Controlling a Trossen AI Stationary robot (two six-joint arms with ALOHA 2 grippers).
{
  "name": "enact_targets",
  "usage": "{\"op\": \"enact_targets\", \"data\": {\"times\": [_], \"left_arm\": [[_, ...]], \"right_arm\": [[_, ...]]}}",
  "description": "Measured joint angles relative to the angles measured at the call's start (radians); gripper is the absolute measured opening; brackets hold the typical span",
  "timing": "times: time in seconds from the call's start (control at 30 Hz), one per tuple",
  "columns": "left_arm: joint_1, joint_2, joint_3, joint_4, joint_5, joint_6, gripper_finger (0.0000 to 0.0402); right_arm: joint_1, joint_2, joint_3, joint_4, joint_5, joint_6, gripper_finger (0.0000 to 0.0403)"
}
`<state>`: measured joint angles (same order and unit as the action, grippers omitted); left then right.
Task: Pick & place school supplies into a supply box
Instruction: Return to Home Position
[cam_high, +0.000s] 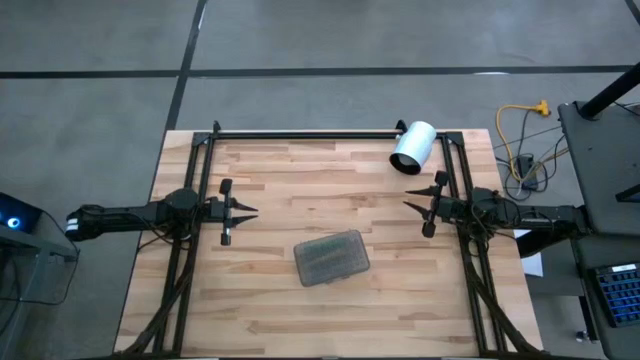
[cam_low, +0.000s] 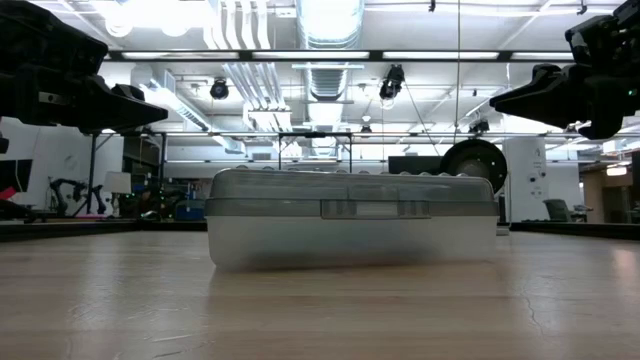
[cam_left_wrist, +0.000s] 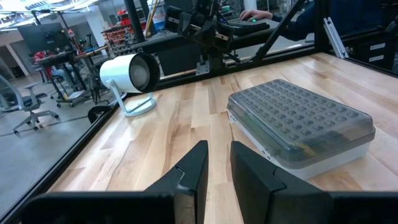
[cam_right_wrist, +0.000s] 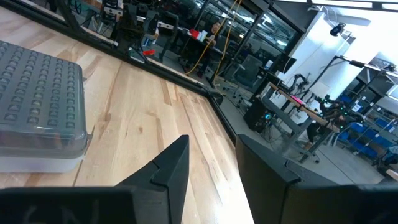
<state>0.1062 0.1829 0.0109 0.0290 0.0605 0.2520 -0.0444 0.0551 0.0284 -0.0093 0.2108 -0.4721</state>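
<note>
- L gripper (cam_left_wrist: 217, 146): dark fingers seem a narrow gap apart, nothing btwn them; raised over the table's left side.
- R gripper (cam_right_wrist: 211, 140): fingers apart, empty; raised over the right side, pointing at L.
- Small translucent plastic supply box (cam_high: 332, 257) w/ grey textured lid: lid down, flat on light wooden table (cam_high: 270, 300), btwn the grippers, slightly nearer, touching neither.
- White cylinder (cam_high: 412, 147): far right.

Grey concrete floor (cam_high: 100, 40), ceiling ducts (cam_low: 330, 20) with strip lights (cam_low: 200, 55), an office chair (cam_left_wrist: 28, 106), cluttered workbenches (cam_right_wrist: 298, 102) beyond.
</note>
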Motion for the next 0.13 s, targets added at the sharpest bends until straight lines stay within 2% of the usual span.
{"op": "enact_targets", "data": {"times": [0.13], "left_arm": [[0.0,0.0,0.0,0.0,0.0,0.0,0.0054]], "right_arm": [[0.0,0.0,0.0,0.0,0.0,0.0,0.0119]]}}
